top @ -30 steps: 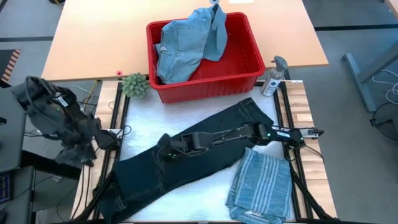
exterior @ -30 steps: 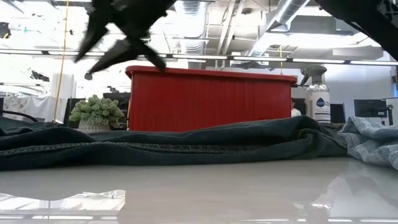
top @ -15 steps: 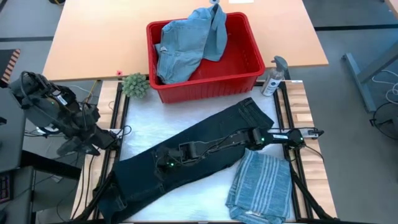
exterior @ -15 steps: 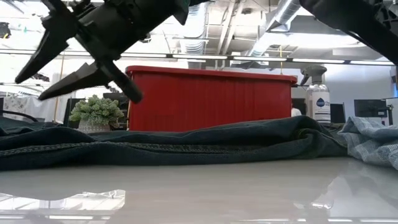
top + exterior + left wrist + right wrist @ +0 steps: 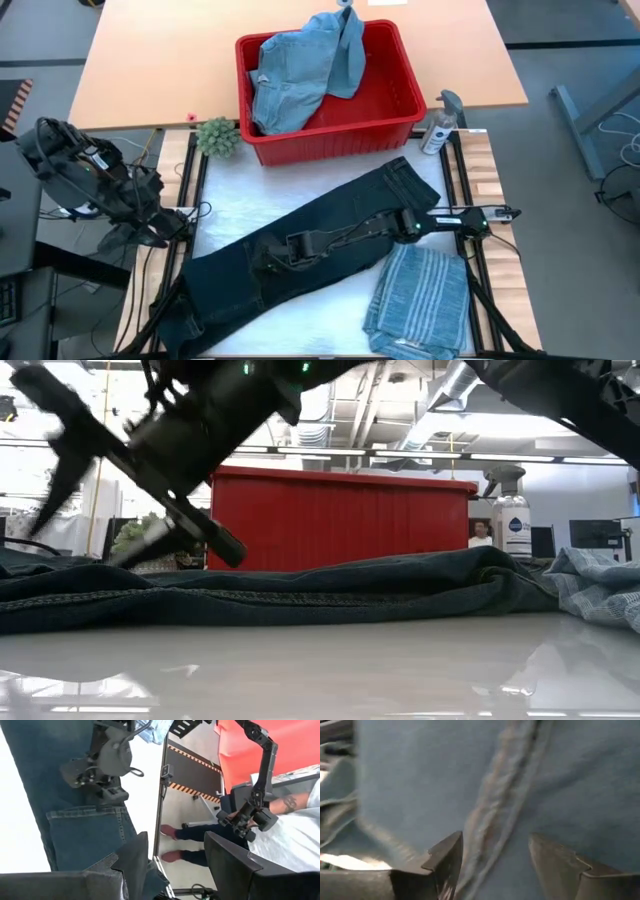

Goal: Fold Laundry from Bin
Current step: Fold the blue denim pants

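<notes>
Nearest us, in front of the red bin [image 5: 400, 110], we note the dark navy trousers [image 5: 330, 215] spread diagonally on the white mat, a folded striped cloth [image 5: 420, 295] beside them. The right gripper [image 5: 268, 262] sits low over the trousers, fingers spread with denim between. Off the mat's left edge the left gripper [image 5: 120, 240] hangs with jaws apart, empty; light blue denim pieces [image 5: 300, 65] lie in the bin's left half.

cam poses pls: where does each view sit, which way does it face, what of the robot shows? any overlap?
High: overhead, straight down; both arms, red bin, dark trousers, striped cloth.
Low: table height, level toward the bin; right gripper open above the trousers.
Left wrist: off the table's left edge, facing across; own left gripper.
Right wrist: pointing down at denim; own fingers.
Shared: trousers appear in all four.
</notes>
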